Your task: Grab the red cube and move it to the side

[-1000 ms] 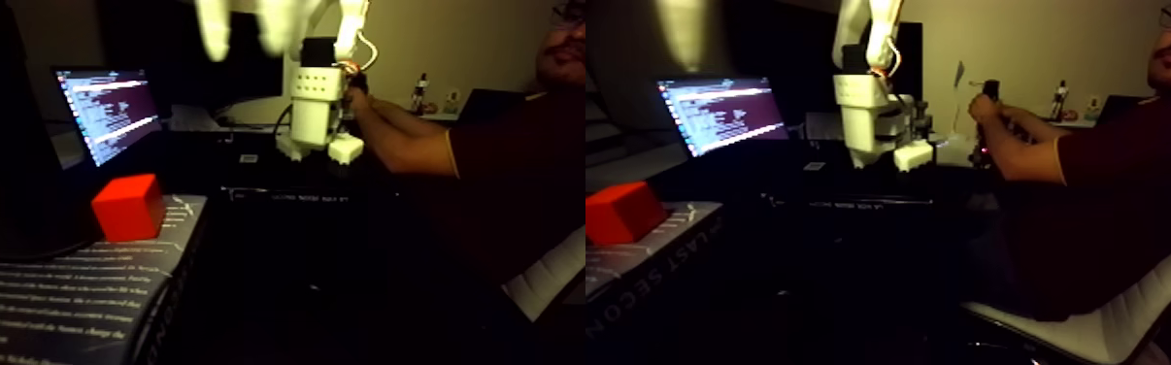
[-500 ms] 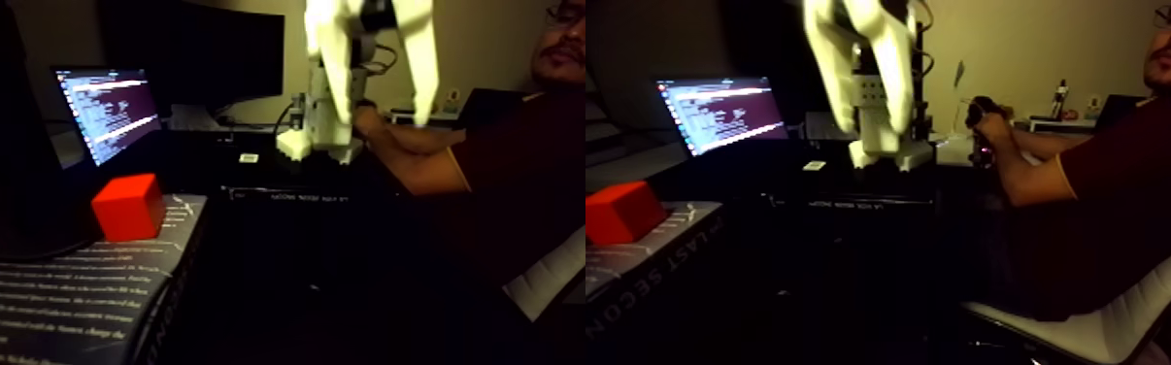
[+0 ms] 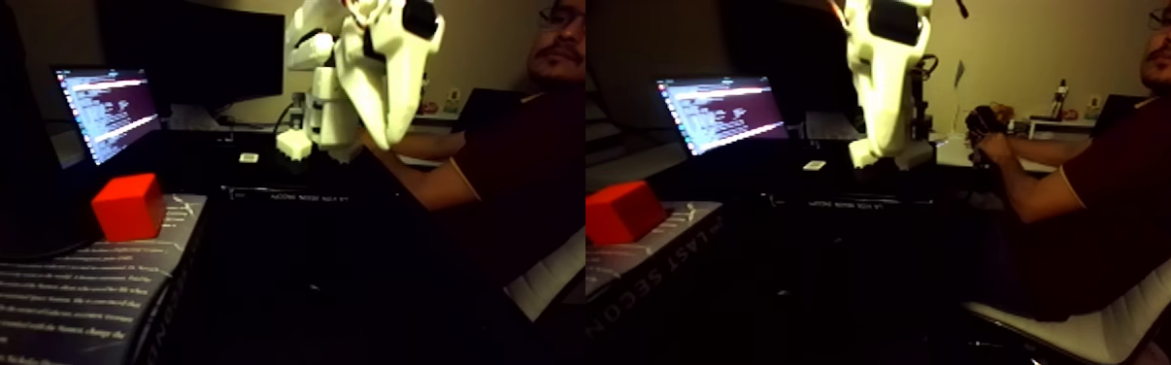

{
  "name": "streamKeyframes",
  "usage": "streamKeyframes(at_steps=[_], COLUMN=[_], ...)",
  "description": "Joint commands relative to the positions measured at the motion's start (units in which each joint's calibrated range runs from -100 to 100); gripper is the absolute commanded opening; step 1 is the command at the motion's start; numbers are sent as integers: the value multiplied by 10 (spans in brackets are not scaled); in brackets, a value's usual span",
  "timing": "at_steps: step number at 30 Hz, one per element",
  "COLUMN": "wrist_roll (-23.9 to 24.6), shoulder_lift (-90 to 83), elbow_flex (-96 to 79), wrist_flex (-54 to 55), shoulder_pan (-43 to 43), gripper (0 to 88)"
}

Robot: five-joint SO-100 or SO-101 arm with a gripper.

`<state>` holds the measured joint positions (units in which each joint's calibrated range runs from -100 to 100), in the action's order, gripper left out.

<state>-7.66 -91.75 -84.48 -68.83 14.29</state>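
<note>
Cube: red cube (image 3: pixel 128 206) is sitting on the far-right corner of a dark printed book (image 3: pixel 50 301), in the left half of the stereo pair; same cube is showing at the left edge of the right half, resting upright on one face.
Gripper: white gripper (image 3: pixel 387 136) is hanging high in the air, well apart from the cube and to its right, tips pointing down; fingers are looking close together, narrow, nothing between them.
Arm: white arm (image 3: pixel 326 97) is rising from its base behind the gripper, on the dark worktop (image 3: pixel 321 209).
Laptop: open laptop (image 3: pixel 108 109) is glowing with lines of text, standing behind the cube.
Monitor: dark monitor (image 3: pixel 190 53) is standing behind the laptop, screen off.
Person: seated person in a dark red shirt (image 3: pixel 1137 194) is holding a small dark device near the arm's base, sitting on a white chair (image 3: pixel 1127 320).
Lighting: room is looking dim, worktop detail is mostly lost in shadow.
</note>
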Motion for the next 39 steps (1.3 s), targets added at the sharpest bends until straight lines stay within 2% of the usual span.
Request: streamKeyframes(at_steps=[1,9,18,39], wrist_roll=[35,116,119,116], shoulder_lift=[-55,-77,-77,-76], elbow_flex=[-47,-91,-103,-103], wrist_flex=[9,11,24,25], shoulder_pan=[-5,-5,-39,-40], gripper=[6,6,6,6])
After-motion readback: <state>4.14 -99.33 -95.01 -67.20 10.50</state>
